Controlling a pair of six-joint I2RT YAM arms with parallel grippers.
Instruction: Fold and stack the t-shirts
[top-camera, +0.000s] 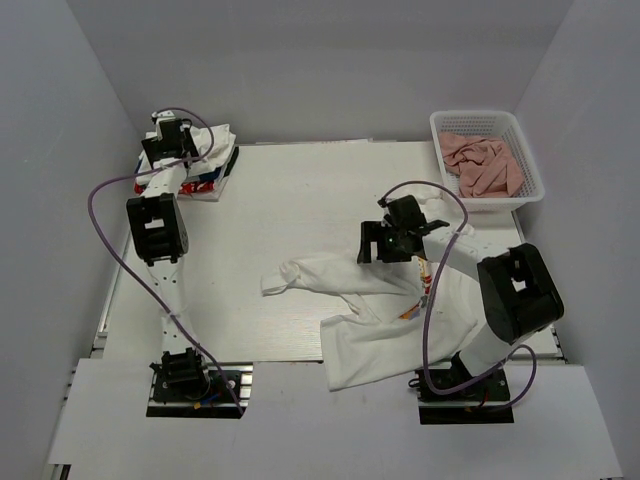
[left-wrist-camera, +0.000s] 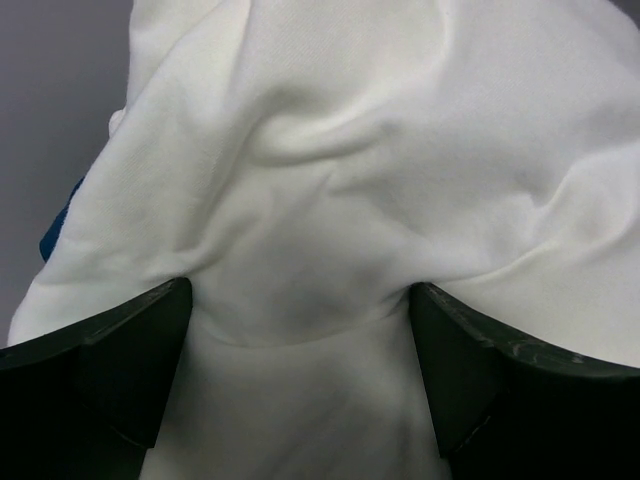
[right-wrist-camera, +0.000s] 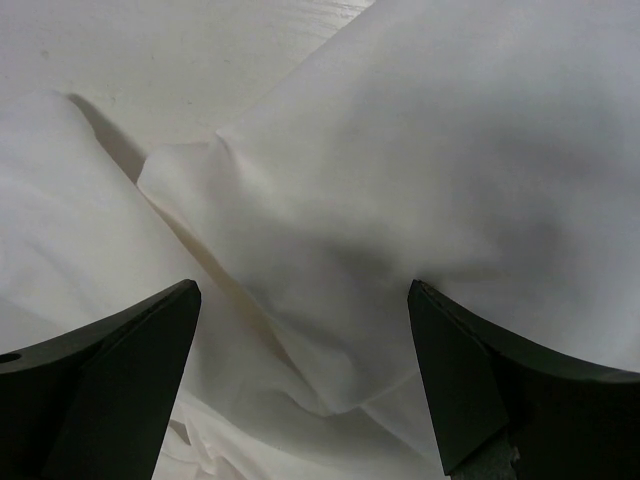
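A crumpled white t-shirt (top-camera: 365, 320) lies unfolded on the table in front of the right arm, one sleeve (top-camera: 285, 275) trailing left and a bit of colourful print (top-camera: 413, 308) showing. My right gripper (top-camera: 385, 250) hovers open just over its upper edge; white folds (right-wrist-camera: 400, 200) fill the view between its open fingers (right-wrist-camera: 300, 340). At the far left corner a second white t-shirt (top-camera: 212, 150) lies bunched, with red and blue fabric showing beneath it. My left gripper (top-camera: 170, 140) is open and pressed low onto this cloth (left-wrist-camera: 330, 180), fingers (left-wrist-camera: 300, 335) astride a fold.
A white plastic basket (top-camera: 530, 165) at the back right holds salmon-pink cloths (top-camera: 482, 165). Grey walls close in the table on three sides. Bare table (top-camera: 300, 200) stretches between the two shirts. Purple cables loop off both arms.
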